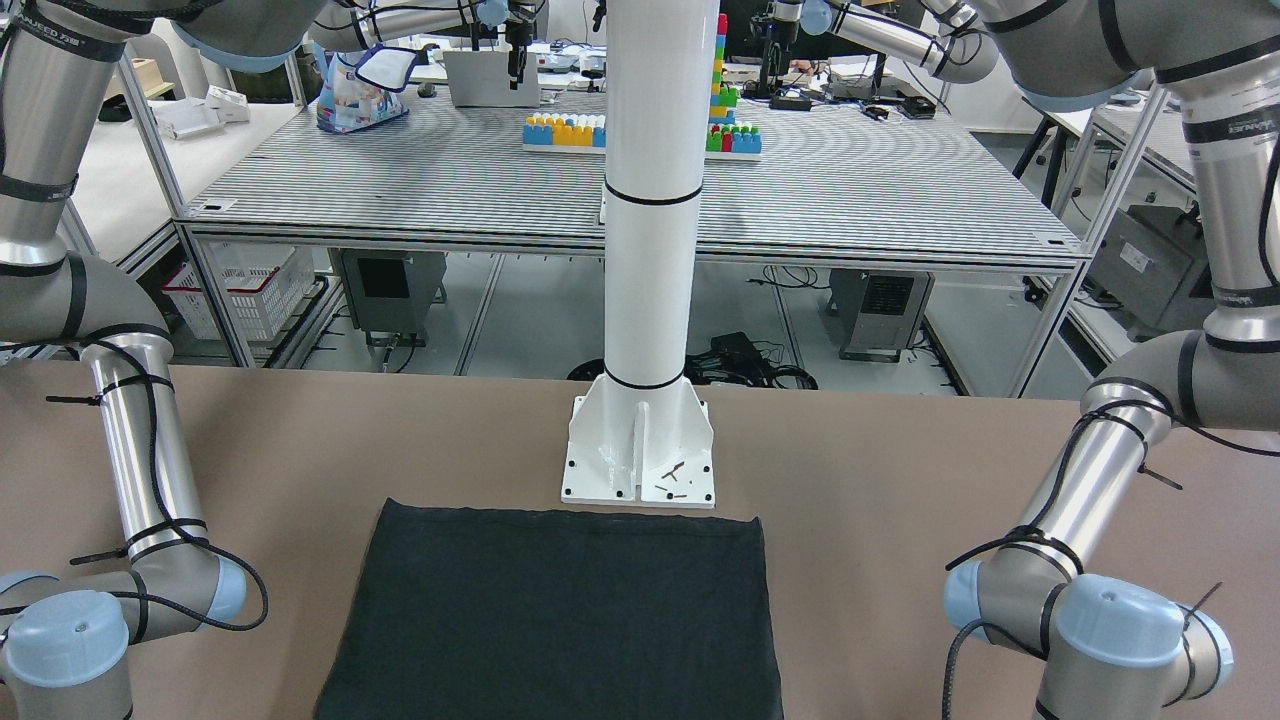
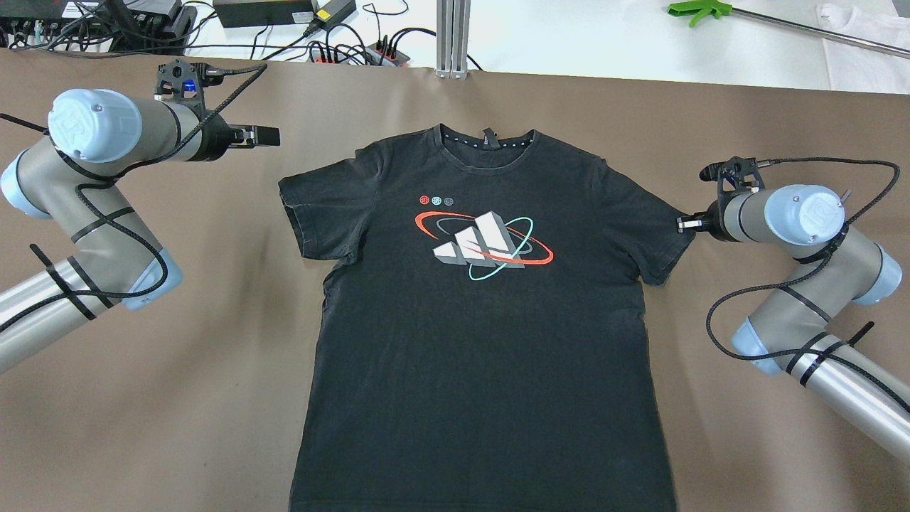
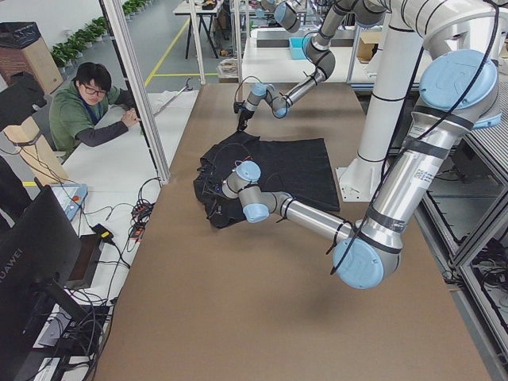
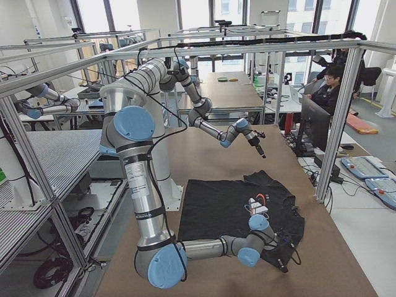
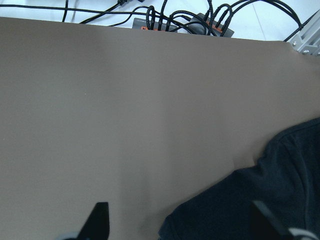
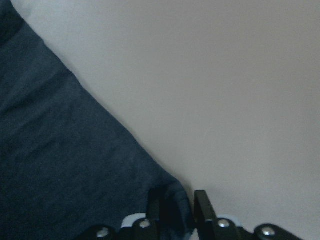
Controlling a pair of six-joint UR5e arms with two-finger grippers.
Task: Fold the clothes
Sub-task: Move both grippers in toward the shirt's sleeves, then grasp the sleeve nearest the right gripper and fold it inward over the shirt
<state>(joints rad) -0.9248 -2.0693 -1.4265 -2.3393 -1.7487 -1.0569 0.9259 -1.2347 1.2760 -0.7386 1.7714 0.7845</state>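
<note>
One black T-shirt (image 2: 483,341) lies spread flat, print (image 2: 483,242) up, on the brown table (image 2: 178,398) in front of the white pillar (image 1: 650,250). Its hem lies just beside the pillar's base plate (image 1: 640,460) and its collar (image 2: 483,139) is at the end farthest from the pillar. Both short sleeves are spread out to the sides.

The left gripper (image 2: 274,135) hangs above bare table to the pillar's left, out at the collar end, near the left sleeve (image 2: 313,206) but not touching it. Its wrist view shows the fingers (image 5: 100,220) set wide apart, with nothing between them and the sleeve's edge below.

The right gripper (image 2: 681,225) is down at table level to the pillar's right, at the outer edge of the right sleeve (image 2: 654,227). Its fingers (image 6: 201,207) are half open and closing, with the sleeve's corner between them.

A seated person (image 3: 87,111) is beyond the table's far edge from the pillar.
</note>
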